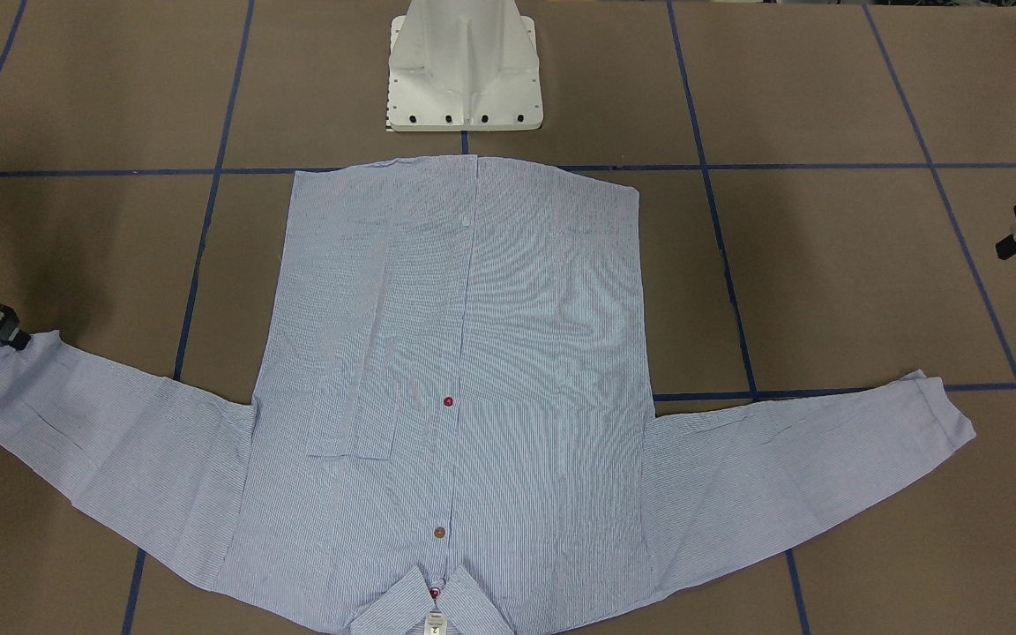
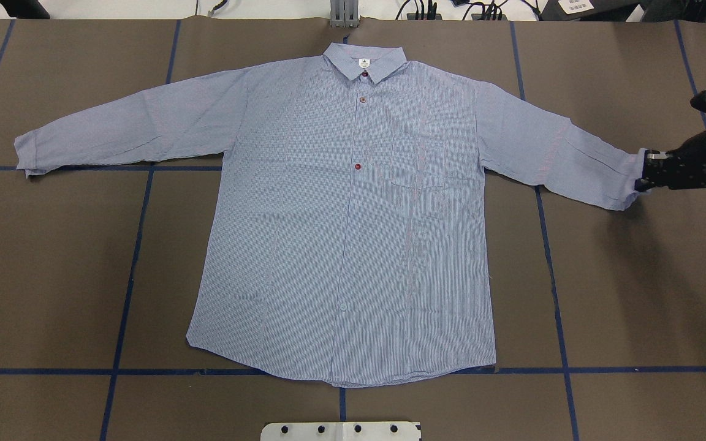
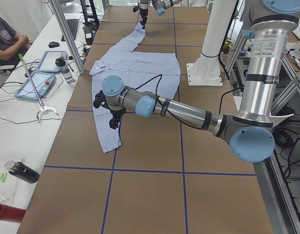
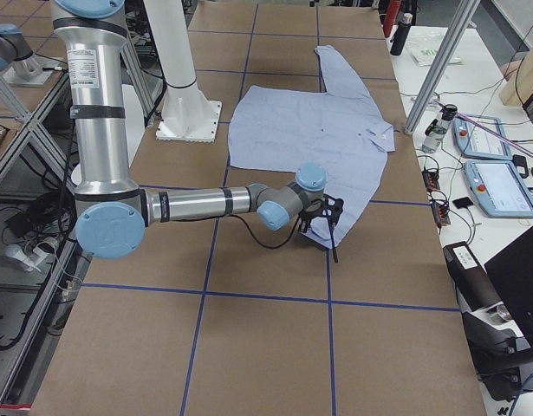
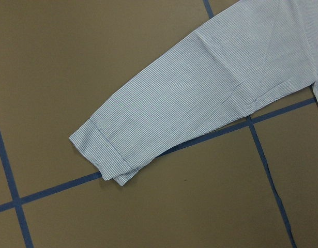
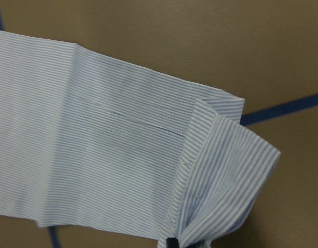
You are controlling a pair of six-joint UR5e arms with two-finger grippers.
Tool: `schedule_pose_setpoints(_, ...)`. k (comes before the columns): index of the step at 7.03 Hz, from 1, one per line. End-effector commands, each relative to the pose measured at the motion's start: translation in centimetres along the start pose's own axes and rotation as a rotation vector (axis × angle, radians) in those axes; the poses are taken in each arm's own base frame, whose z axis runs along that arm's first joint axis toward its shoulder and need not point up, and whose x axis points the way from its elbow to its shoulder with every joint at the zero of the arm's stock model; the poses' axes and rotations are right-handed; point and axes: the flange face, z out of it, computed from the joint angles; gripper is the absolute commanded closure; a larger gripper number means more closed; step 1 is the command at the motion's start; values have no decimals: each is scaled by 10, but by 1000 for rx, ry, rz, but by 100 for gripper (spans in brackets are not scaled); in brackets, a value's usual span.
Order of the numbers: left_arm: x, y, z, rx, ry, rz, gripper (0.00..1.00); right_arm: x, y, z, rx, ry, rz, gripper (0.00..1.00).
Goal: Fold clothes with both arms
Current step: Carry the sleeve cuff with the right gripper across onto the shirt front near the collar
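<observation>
One shirt (image 2: 353, 214), two robot arms (image 3: 189, 113) (image 4: 197, 204)

Blue tape (image 2: 53, 371) grids your brown table (image 2: 40, 275). The white pedestal (image 1: 464, 79) stands on it. Two pendants (image 3: 35, 87) and a black bottle (image 3: 22, 171) lie on the white bench (image 3: 13, 141) alongside.

Robotics lab with an operators' bench.
Given away by 2 silver-grey jointed arms (image 3: 189, 112) with light blue caps, reaching over a brown-covered counter (image 2: 53, 257) gridded in blue tape (image 2: 635, 370), beside a white pedestal (image 1: 464, 70). Edged by aluminium posts (image 4: 439, 61). Flanked by a white side bench (image 3: 13, 126) carrying 2 touchscreen pendants (image 4: 502, 187), a keyboard (image 3: 72, 27), a mouse (image 3: 53, 44) and a dark bottle (image 3: 23, 171), with a seated operator (image 3: 6, 36) at its far end. Backed by loose black cables (image 2: 429, 8) along the counter's far edge.
</observation>
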Motion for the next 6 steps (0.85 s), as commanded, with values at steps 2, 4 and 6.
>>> schedule_pose_setpoints(2,-2,0,1,-2,0,-2,0,-238,-3,1,-22,-58,-69,100)
schedule_pose_setpoints(4,-6,0,5,-11,0,-16,0,-361,27,31,27,-68,-129,100)
schedule_pose_setpoints(6,-7,1,5,-10,-1,-15,0,-468,72,54,106,-83,-146,100)
